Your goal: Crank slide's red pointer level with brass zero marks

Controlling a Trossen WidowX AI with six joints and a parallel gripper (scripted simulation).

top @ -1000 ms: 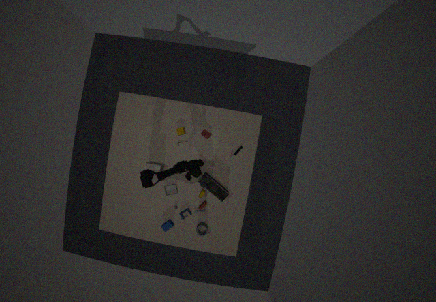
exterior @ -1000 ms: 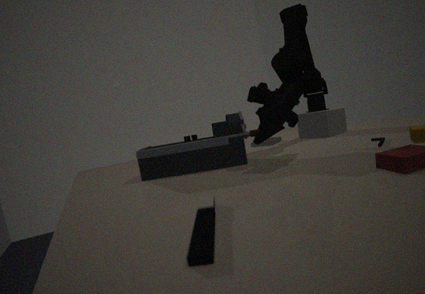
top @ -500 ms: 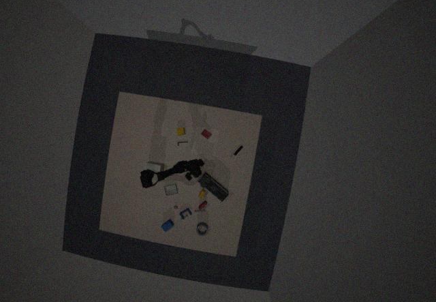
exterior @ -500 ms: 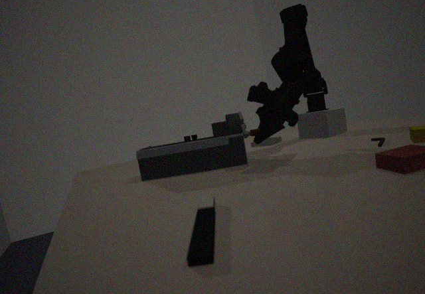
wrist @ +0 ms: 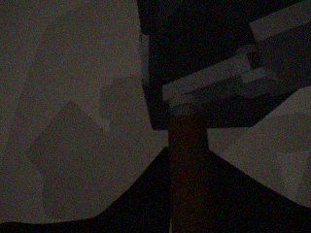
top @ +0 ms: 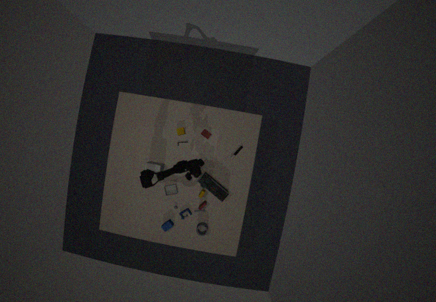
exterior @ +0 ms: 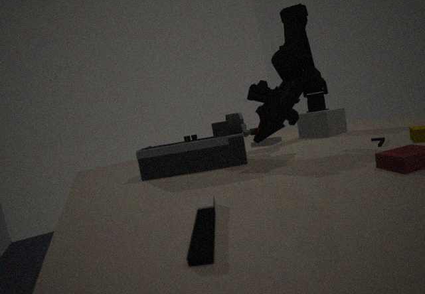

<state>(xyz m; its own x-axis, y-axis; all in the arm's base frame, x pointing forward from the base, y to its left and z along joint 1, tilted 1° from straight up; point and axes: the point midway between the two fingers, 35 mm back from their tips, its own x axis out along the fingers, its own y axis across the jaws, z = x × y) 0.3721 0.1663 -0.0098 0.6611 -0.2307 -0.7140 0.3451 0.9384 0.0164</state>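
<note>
The machine (top: 220, 191) (exterior: 192, 163) is a long dark grey box on the table. A grey block stands on its end nearest the arm. The crank's grey arm (wrist: 206, 78) slants across the end of the box in the wrist view. Its orange-brown handle (exterior: 254, 131) (wrist: 189, 165) points out toward my gripper (exterior: 256, 136). My gripper is shut on the handle, with a dark finger on each side of it in the wrist view. The slide's red pointer and the brass zero marks cannot be made out in these dark views.
A yellow block (top: 201, 193) and a red block (top: 202, 205) lie beside the machine. A black-handled tool (top: 238, 150) (exterior: 202, 235) lies on its other side. Another red block (top: 206, 133) (exterior: 400, 158), a yellow block (top: 180, 131) and a grey tray (top: 165, 189) also lie on the table.
</note>
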